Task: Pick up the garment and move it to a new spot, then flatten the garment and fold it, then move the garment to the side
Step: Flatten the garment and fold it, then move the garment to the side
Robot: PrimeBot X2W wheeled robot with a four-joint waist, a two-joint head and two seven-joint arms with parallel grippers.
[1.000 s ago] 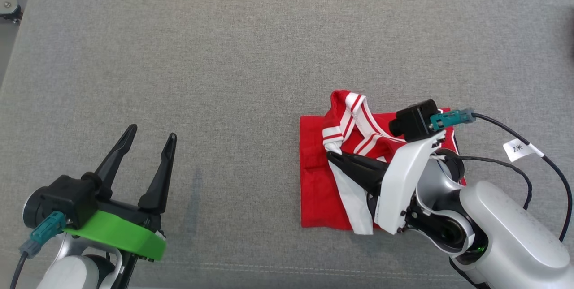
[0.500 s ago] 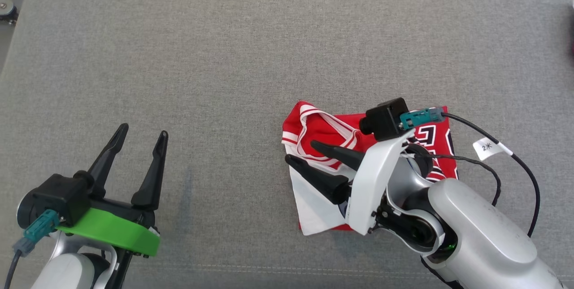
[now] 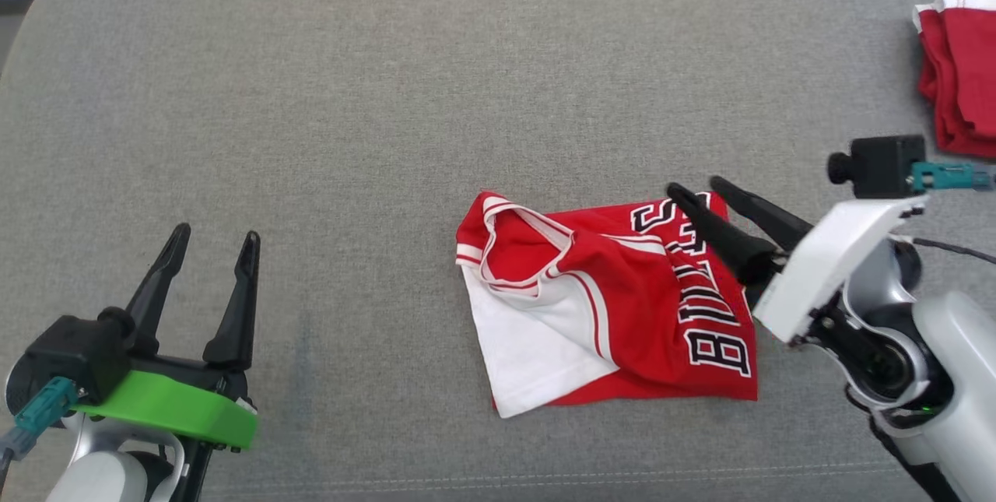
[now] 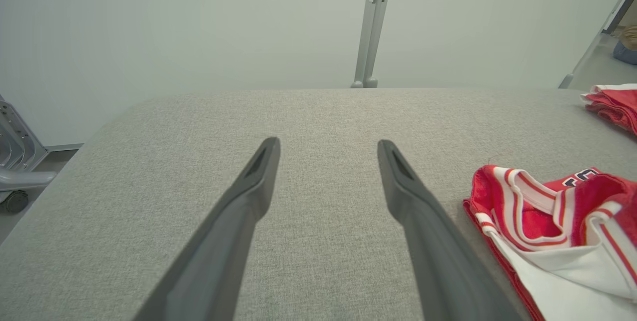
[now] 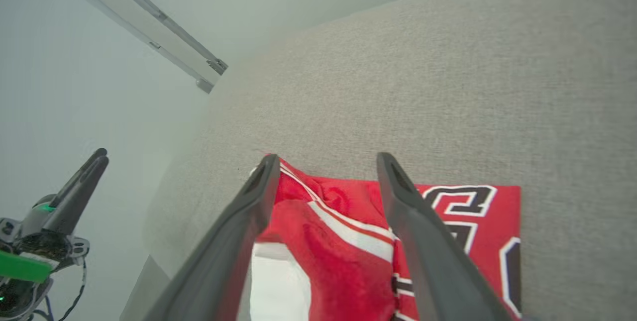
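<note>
Right pincer spread wide, empty, over crumpled red-and-white jersey on grey woven cushion.

Red, white-striped garment; grey surface

The red garment carries black, white-edged letters running sideways across it. They read BULLS, though a crease swallows part of the middle ones.

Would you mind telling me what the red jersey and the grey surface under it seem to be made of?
Red jersey: apparently a thin, matte sports knit, perhaps polyester; it crumples in soft folds, white inside. Grey surface: matte woven upholstery cloth, by its flecked weave and stitched seam near the front edge.
</note>
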